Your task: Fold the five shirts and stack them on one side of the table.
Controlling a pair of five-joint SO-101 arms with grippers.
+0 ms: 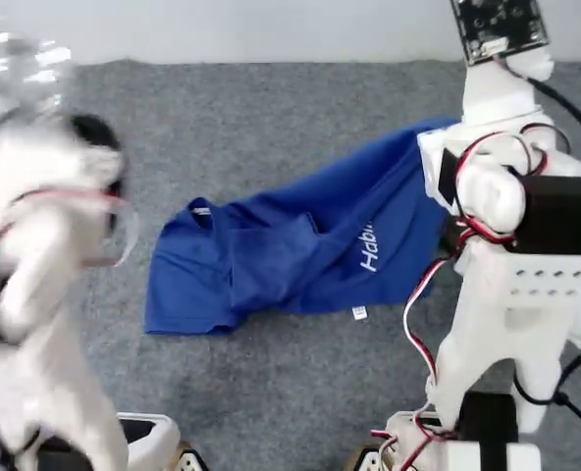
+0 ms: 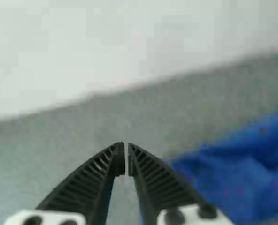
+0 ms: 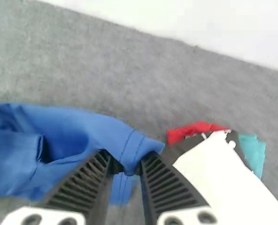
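I see the blue shirt (image 1: 300, 250) crumpled on the tabletop (image 1: 271, 118), with white lettering (image 1: 369, 247) and a small tag (image 1: 359, 313). My right tool (image 3: 127, 168) pinches its hem. My left tool (image 2: 126, 159) is beside the shirt, closed on nothing. Red and teal cloth (image 3: 193, 131) lies past the hem.

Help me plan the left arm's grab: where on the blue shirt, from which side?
Probably a corner of the blue shirt at the end facing the left arm, approached from that side: it lies free, while the right gripper pinches the opposite edge.

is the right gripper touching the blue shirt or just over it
Touching. The right wrist view shows the right gripper with its jaws pinched on the hemmed edge of the blue shirt.
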